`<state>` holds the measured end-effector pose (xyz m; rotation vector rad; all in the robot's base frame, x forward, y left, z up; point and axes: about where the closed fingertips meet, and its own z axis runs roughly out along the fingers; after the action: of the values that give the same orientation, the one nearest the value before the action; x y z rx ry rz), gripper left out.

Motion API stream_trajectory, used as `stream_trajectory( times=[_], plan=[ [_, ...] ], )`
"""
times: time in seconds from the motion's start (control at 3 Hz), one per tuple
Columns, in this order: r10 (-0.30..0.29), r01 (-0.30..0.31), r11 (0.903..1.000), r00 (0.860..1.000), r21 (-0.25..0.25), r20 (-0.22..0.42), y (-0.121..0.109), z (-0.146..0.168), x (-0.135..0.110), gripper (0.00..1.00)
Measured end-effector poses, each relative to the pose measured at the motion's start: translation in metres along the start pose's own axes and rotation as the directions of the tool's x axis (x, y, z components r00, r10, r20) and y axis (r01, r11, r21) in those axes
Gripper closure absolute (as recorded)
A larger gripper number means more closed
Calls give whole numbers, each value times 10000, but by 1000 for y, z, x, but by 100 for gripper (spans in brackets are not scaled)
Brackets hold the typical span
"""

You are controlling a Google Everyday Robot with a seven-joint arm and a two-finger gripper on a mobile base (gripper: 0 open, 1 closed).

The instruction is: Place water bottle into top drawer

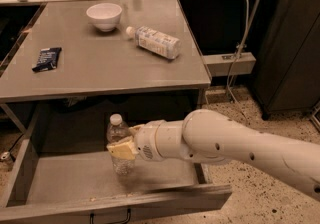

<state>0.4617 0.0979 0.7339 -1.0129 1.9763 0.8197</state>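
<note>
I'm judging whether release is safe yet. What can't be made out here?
Camera view:
- Whether the small clear ribbed water bottle stands on the floor of the wide grey wooden top drawer: contact indiscernible.
- Bottle's middle: covered by the gripper shut on it.
- Drawer's black wire handle: cut by bottom edge.
- Dark packet: print unreadable.

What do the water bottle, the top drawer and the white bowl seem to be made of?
The water bottle: clear ribbed plastic, see-through, with a white cap; the tool grips it upright inside the drawer. The top drawer: grey painted wood or board, matte, with thick flat walls. The bowl: smooth white, probably ceramic, possibly plastic.
</note>
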Motion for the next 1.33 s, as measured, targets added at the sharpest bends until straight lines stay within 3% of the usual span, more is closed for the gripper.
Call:
stream_trajectory(
  times=[0.67,1.33],
  plan=[
    [-70,57,9986,9997,530,249,-9,19,21,100],
    [243,-290,9943,9986,1026,466,-8,9,33,100]
  ],
)
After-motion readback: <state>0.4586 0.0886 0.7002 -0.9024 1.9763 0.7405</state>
